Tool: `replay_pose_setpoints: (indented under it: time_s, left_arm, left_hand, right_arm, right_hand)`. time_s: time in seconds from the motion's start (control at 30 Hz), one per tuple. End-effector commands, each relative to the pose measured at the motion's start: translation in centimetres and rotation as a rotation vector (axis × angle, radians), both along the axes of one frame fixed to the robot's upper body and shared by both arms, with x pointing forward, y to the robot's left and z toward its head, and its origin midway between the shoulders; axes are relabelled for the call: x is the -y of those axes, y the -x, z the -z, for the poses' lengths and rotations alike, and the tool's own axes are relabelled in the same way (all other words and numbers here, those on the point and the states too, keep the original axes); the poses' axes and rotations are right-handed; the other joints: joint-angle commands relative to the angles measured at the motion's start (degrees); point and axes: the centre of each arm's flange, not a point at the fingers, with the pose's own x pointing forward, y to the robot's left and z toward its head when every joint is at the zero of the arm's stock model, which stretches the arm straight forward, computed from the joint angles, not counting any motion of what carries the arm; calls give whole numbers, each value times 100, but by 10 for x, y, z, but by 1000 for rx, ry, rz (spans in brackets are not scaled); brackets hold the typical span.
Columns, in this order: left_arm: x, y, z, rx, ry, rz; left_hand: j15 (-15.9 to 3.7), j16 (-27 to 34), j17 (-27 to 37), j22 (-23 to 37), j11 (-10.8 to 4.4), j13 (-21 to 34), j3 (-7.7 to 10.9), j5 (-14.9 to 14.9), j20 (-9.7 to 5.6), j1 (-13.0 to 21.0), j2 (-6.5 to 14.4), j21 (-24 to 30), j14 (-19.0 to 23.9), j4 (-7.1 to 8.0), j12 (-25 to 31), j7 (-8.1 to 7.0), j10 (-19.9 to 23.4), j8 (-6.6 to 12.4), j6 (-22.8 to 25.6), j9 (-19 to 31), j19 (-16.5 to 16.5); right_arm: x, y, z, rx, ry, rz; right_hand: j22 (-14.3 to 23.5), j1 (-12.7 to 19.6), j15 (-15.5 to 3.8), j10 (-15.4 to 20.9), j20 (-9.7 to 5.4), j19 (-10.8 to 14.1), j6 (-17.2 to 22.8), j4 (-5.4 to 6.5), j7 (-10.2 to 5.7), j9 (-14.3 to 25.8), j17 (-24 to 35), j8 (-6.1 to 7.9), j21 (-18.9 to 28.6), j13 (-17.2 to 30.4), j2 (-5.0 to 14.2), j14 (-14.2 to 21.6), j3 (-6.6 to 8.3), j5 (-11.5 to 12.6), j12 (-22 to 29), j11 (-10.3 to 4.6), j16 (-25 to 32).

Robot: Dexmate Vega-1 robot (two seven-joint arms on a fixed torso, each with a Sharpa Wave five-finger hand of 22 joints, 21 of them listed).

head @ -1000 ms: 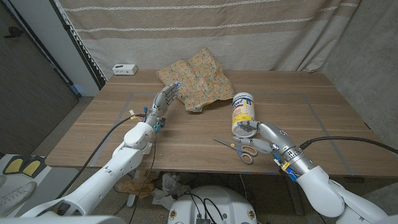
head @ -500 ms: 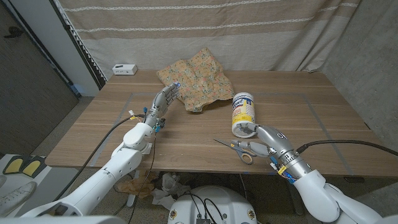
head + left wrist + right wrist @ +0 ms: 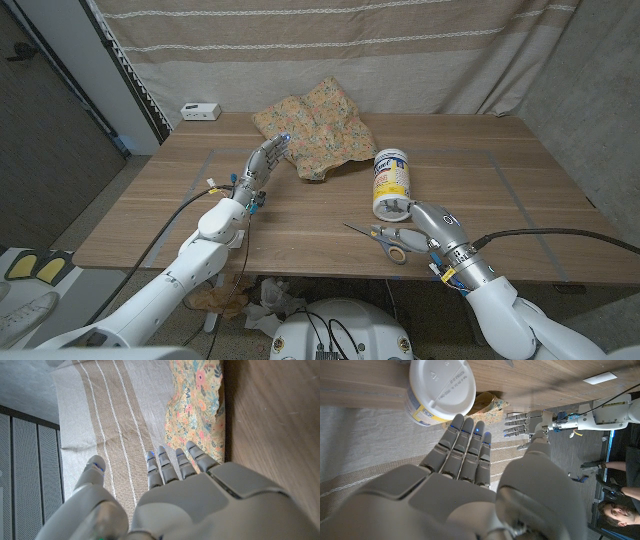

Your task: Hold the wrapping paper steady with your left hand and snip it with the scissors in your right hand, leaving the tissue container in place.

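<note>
The floral wrapping paper (image 3: pixel 315 130) (image 3: pixel 200 415) lies crumpled at the back middle of the wooden table (image 3: pixel 150 215). My left hand (image 3: pixel 262 165) (image 3: pixel 190 490) is just left of it, open, with its fingertips close to the paper's edge. The white tissue container (image 3: pixel 391 183) (image 3: pixel 439 387) lies on its side right of the paper. Scissors (image 3: pixel 385 240) with pale handles lie on the table in front of the container, blades pointing left. My right hand (image 3: pixel 430 228) (image 3: pixel 465 455) is open beside the handles, fingers straight and holding nothing.
A small white box (image 3: pixel 201 111) sits at the table's back left corner. A striped curtain (image 3: pixel 330 40) hangs behind the table. A person (image 3: pixel 612 510) is at the edge of the right wrist view. The near table edge runs just below the scissors.
My right arm has moved only slightly, the hand staying beside the scissors. The left hand, paper and container have not moved.
</note>
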Motion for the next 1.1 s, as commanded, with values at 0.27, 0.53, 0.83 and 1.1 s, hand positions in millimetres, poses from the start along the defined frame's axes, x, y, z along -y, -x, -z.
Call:
replay_pose_setpoints:
  time_s: [0.27, 0.53, 0.83, 1.1]
  left_arm:
    - [-6, 0, 5, -7, 6, 0]
    - [-8, 3, 4, -6, 5, 1]
    - [-7, 3, 6, -6, 4, 4]
    - [-6, 4, 7, -2, 4, 5]
  left_hand:
    - [-437, 9, 21, 27, -6, 12, -22, 5, -297, 8, -32, 36, -15, 4, 8, 10, -17, 19, 15, 20, -43]
    - [-437, 10, 21, 27, -6, 12, -29, 4, -293, 5, -34, 38, -20, 6, 12, 3, -13, 16, 7, 20, -45]
    - [-436, 11, 21, 27, -9, 12, -34, 5, -289, 4, -35, 38, -24, 6, 16, 10, -6, 16, 4, 20, -50]
    - [-432, 13, 21, 27, 6, 12, -39, 6, -290, 4, -35, 40, -25, 6, 18, 12, -6, 17, 4, 20, -49]
  right_arm:
    - [-12, -8, 5, -16, 33, 77]
    - [-15, -10, 7, -30, 43, 107]
    - [-17, -10, 9, -31, 66, 131]
    - [-17, -12, 11, -38, 81, 149]
  right_hand:
    - [-15, 130, -256, -4, 28, 27, 228, 15, -67, 18, -30, 72, -5, 8, 53, 60, 68, -27, 4, 129, -23]
    - [-15, 185, -351, 4, -54, 254, 235, 6, -13, 15, -40, 50, 91, -6, 54, 300, 96, -40, -11, 162, 63]
    - [-16, 227, -351, 46, -62, 286, 281, 1, 33, 16, -45, 50, 111, -18, 59, 297, 120, -57, -12, 226, 59]
    - [-17, 246, -307, -1, -45, 196, 218, 3, 69, 16, -50, 13, 83, -24, 55, 193, 130, -70, -43, 241, 14]
